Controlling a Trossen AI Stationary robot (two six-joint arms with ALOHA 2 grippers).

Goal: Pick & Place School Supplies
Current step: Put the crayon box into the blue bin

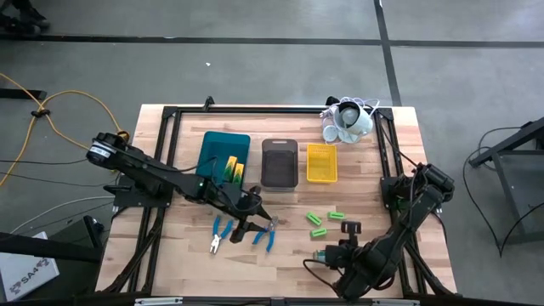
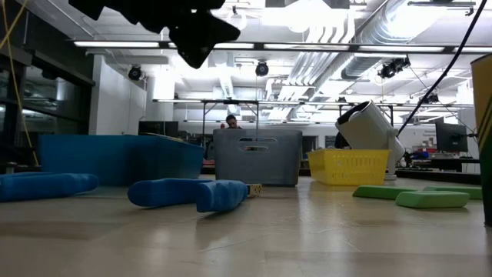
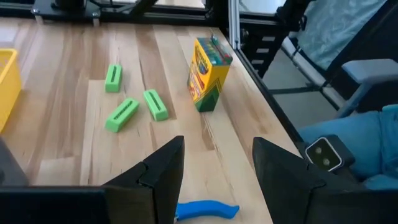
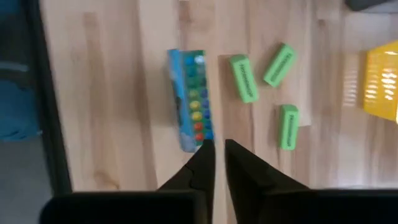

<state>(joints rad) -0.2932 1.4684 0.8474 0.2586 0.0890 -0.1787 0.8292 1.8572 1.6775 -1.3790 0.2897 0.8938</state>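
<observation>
Ok, crayon box [image 4: 191, 99] stands on the table right at the tips of the right gripper [image 4: 219, 152], one end just about touching the fingers [image 4: 202, 165]. Those are barely parted: thin gap, nothing between them. In the high view that gripper [image 1: 333, 252] sits near the front edge with the box [image 1: 320, 254] just beside it. Three green sticks [image 4: 244, 78] lie loose a bit beyond the box, apart from each other, between the right gripper and the yellow tray [image 4: 382, 84]. None of them is touched. Left gripper [image 3: 217, 146] is partly open and holds nothing. It hangs above the table with one blue plier handle [image 3: 208, 210] directly under the gap. From above it [image 1: 252, 212] is between the two pliers: one pair [image 1: 223, 234] to its outer side, the other [image 1: 268, 236] toward the right arm. Both lie flat on the wood [image 1: 178, 246]. From table level the left gripper [image 2: 196, 31] is well clear above the plier handles [image 2: 192, 192]. Behind the left gripper, a teal tray [image 1: 217, 149] already has yellow-and-green boxes [image 1: 233, 168] in it. Grey tray [image 1: 280, 161] is next to it, then the yellow one. White cup cluster [image 1: 348, 121] is at the far corner, well away from both grippers.
</observation>
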